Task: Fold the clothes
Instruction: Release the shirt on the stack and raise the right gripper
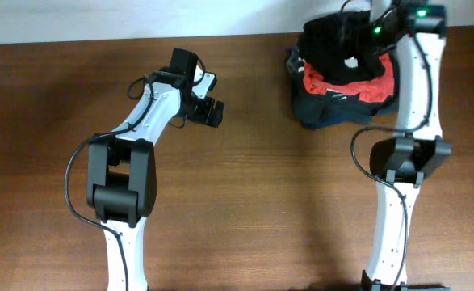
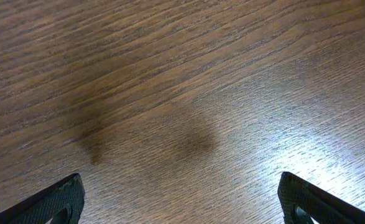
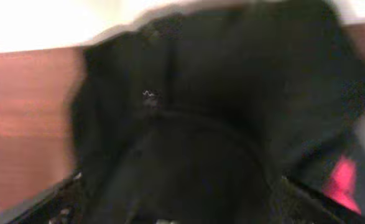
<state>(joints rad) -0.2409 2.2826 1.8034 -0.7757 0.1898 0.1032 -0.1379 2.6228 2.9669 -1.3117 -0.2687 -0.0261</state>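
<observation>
No legible text; small white mark [image 3: 148,95] on black garment [image 3: 232,124], too blurred

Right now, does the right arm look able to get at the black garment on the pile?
Probably yes. The black garment lies on top of the pile, with nothing over it, and the right claw hangs open close over its fabric.

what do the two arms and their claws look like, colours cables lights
Both arms are slim white links joined by chunky black joint housings. The left arm has a thin black cable looping beside it; the left claw has two black wedge-shaped fingers. The right arm also trails a black cable and shows small green lights near its wrist. No printed markings visible.
</observation>
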